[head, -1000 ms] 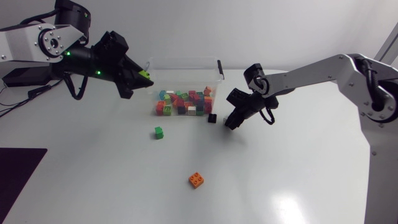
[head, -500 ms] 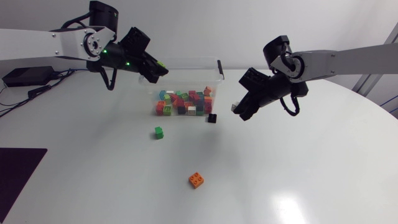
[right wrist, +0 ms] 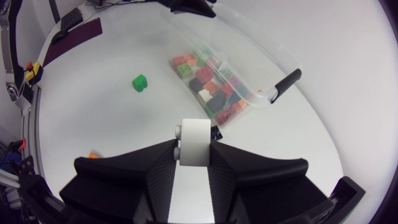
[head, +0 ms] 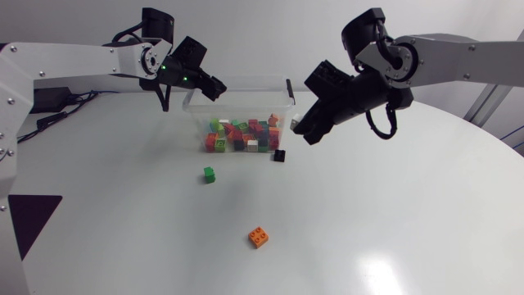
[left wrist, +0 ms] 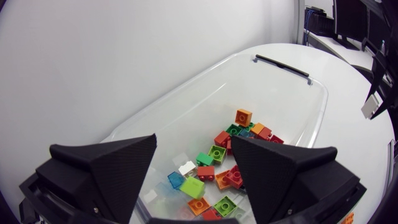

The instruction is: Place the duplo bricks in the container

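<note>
Fingers (right wrist: 146, 171) of the right gripper (right wrist: 194, 147) press from two sides on a white brick (right wrist: 196, 134), a smooth blocky piece held with its round studs turned sideways against one finger. In the head view this gripper (head: 304, 131) hangs above the table (head: 393, 229), just right of the container (head: 288, 106) and apart from its rim.

The left gripper (head: 214, 88) is over the container's far left corner. Its broad matte wedges stand wide apart with nothing between them, and the wrist camera looks at a slant past them into the tub (left wrist: 323, 109).

The container is clear, thin-walled plastic with rounded corners. Its long axis runs left to right, with a black handle (head: 290, 90) at the right end. A jumble of red, green, orange and white bricks (head: 241, 135) covers its floor.

A black brick (head: 279, 155) sits on the glossy white table just beside the near right corner. A green brick (head: 209, 174) lies nearer, and an orange brick (head: 259, 237) nearer again, each well apart from the others.
</note>
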